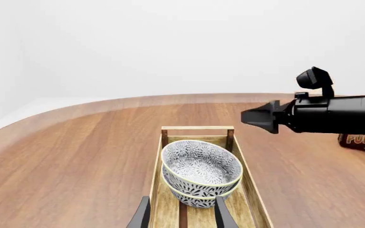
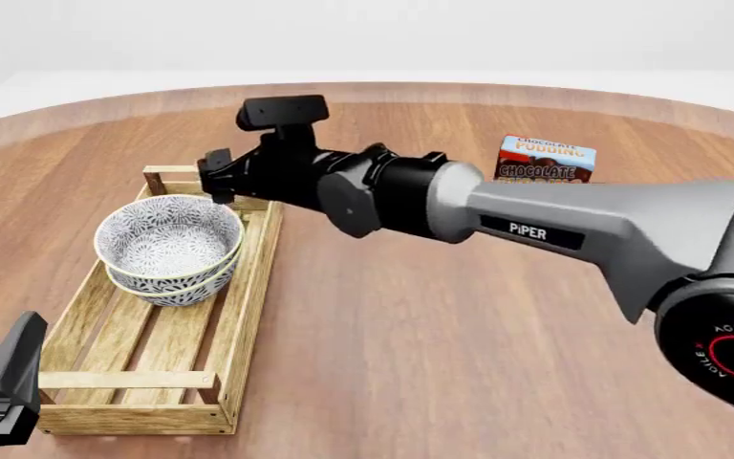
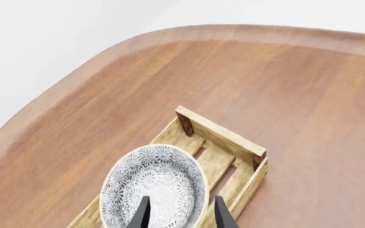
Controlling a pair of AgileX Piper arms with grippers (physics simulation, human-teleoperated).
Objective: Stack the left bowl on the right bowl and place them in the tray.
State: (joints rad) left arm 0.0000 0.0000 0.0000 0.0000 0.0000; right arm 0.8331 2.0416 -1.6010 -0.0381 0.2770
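Light-wood slatted tray [image 2: 249, 316], patterned stacked bowls [image 2: 169, 244] inside, both arms' jaws apart

Your grey-and-black right arm [image 2: 558, 229] stretches far leftward, its black gripper [image 2: 215, 175] with fingers [image 3: 219, 213] parted and empty; your black left gripper [image 2: 4, 382] hangs low, fingers [image 1: 224, 213] apart.

In the front view we see the stacked bowls [image 2: 169, 249] filling the tray's [image 2: 246, 316] upper half; its lower half lies open. The right arm [image 2: 495, 215] spans mid-frame, barring the way above. The pudding box [image 2: 546, 159] blocks the upper right; the lower-centre surface [image 2: 443, 382] is free.
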